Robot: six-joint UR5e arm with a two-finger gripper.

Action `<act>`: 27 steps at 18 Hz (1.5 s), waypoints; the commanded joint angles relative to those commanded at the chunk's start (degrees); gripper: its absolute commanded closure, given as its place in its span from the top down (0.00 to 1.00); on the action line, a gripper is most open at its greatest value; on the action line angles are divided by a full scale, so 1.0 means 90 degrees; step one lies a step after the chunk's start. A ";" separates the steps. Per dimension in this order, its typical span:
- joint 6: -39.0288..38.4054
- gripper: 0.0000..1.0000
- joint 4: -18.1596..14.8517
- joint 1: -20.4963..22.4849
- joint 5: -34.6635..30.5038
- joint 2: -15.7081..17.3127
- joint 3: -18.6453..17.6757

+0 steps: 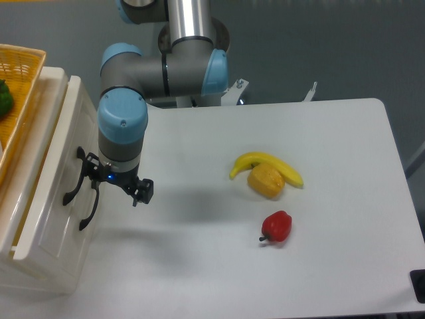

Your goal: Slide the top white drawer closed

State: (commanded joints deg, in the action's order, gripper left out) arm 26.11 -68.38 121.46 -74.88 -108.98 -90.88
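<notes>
Top white drawer (46,193) sits just left of the hand, at the left edge of the table: a glossy white box with a thin strip of yellowish interior showing along its upper rim, so its front panel stands only slightly out from the cabinet (40,276). A black arched handle (74,183) curves out from that panel, and a second black handle (89,206) shows just below and beside it; from this angle I cannot tell for sure which front each belongs to. Above and further left of the hand, a yellow wicker basket (23,80) rests on the cabinet top, with something green (4,98) inside at the picture's edge.

The hand (111,183) hangs right at the drawer front, its left finger touching or nearly touching the upper handle. Its fingers are spread apart, with nothing between them. The right finger (145,191) hangs over bare table (199,266).

To the right of the hand the white surface runs open for a good stretch. Well apart on that side lie a banana (265,165) with an orange-yellow fruit (265,181) tucked against it, and a red pepper (277,226) near them, lower in the picture. Beyond these the table runs on to its rounded right edge.
</notes>
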 joint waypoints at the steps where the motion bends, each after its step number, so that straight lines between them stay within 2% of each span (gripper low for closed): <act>1: 0.0000 1.00 0.0000 0.0000 0.0020 0.0000 0.0000; 27: -0.0254 1.00 -0.0010 -0.0010 0.0244 0.0010 0.0000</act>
State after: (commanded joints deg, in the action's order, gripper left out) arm 23.82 -68.47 121.38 -72.69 -108.90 -90.88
